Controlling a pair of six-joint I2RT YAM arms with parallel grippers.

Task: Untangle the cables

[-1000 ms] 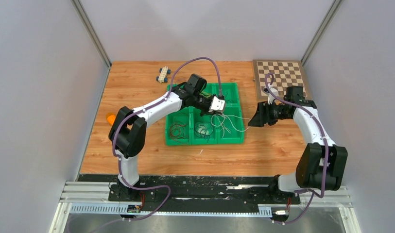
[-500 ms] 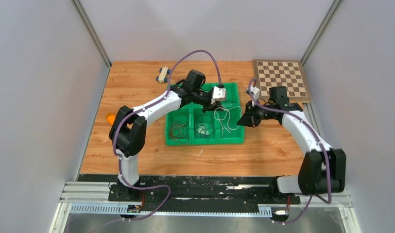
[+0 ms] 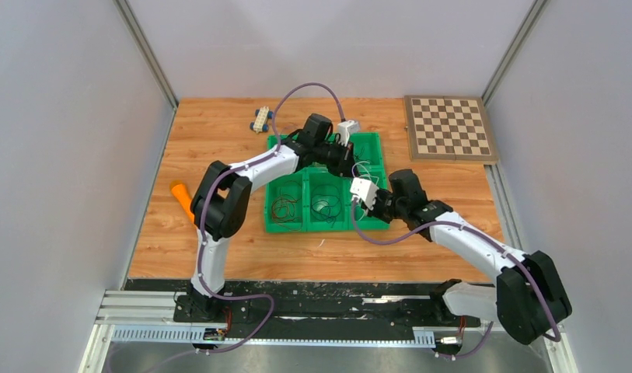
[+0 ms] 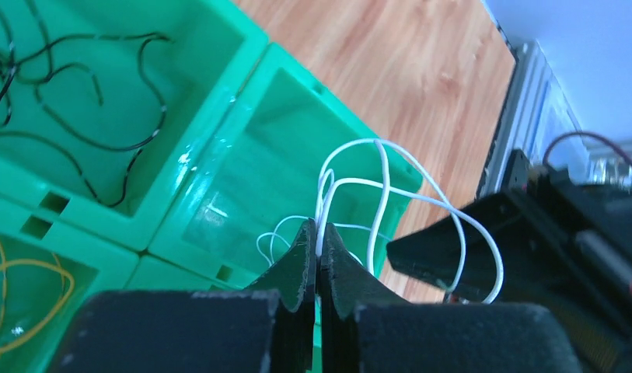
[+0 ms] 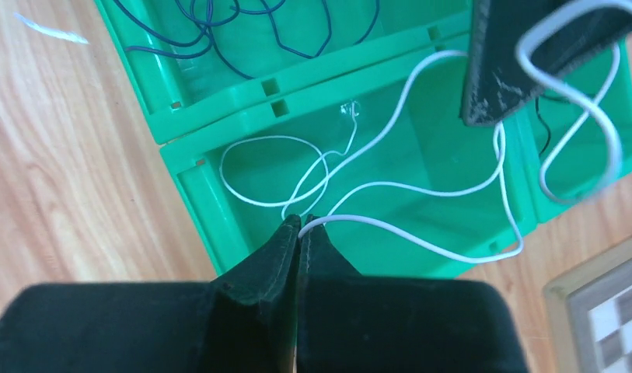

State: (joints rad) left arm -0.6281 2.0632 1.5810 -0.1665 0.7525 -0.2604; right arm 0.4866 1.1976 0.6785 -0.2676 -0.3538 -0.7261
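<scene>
From above, two arms meet over the near right compartment of one green tray (image 3: 270,225) on the table (image 3: 219,233).

Left wrist: the left fingers (image 4: 319,252) are pinched shut on a white cable (image 4: 382,186). One black cable (image 4: 126,148) and one yellow cable (image 4: 29,262) lie in other compartments.

Right wrist: the right fingers (image 5: 299,233) are clamped on white cable too, with one blue cable (image 5: 320,54) in the next compartment.

The step looks like parting the white loops. Next, draw the arms apart slowly.

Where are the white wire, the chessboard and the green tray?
white wire (image 4: 371,141), left wrist view, top of its loop.
chessboard (image 3: 450,127), top view, middle of the squares.
green tray (image 3: 312,227), top view, near rim.
</scene>
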